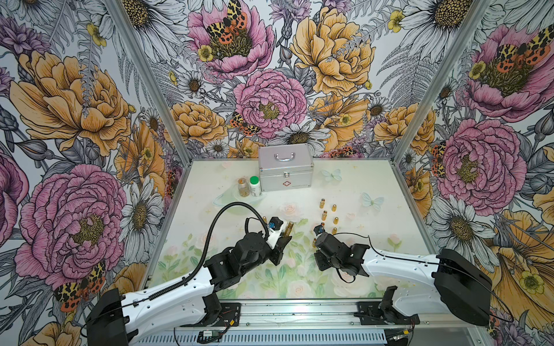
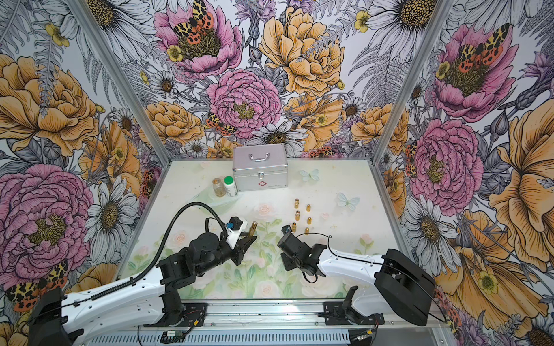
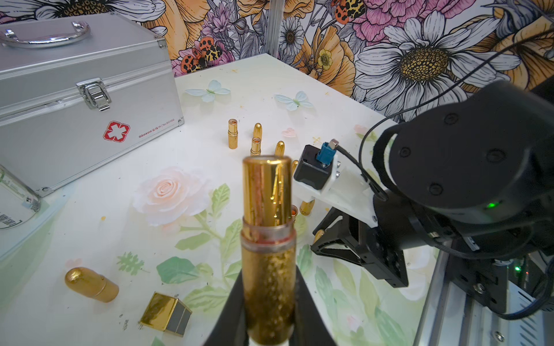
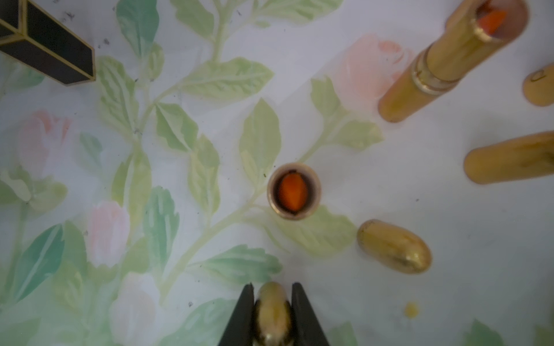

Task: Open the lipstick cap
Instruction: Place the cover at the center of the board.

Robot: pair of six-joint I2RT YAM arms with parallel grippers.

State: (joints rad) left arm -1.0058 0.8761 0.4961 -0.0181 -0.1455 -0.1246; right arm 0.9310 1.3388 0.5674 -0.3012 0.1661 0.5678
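Lipstick (image 3: pixel 266 209) pinched by base in left gripper (image 3: pixel 269 287), so upper end is left free; cap (image 4: pixel 272 314) clamped in right gripper (image 4: pixel 272 289), judged pulled off, held apart.

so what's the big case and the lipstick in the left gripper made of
Case: looks like brushed aluminium, with matte silver smooth panels and a shiny chrome-like latch and handle. Lipstick: mirror-gold upper sleeve, whose sharp reflections suggest metal or metallised plastic; the lower barrel looks glittery gold with a speckled texture.

Seemingly open mat (image 1: pixel 296 263) beside lipsticks (image 1: pixel 324 214)
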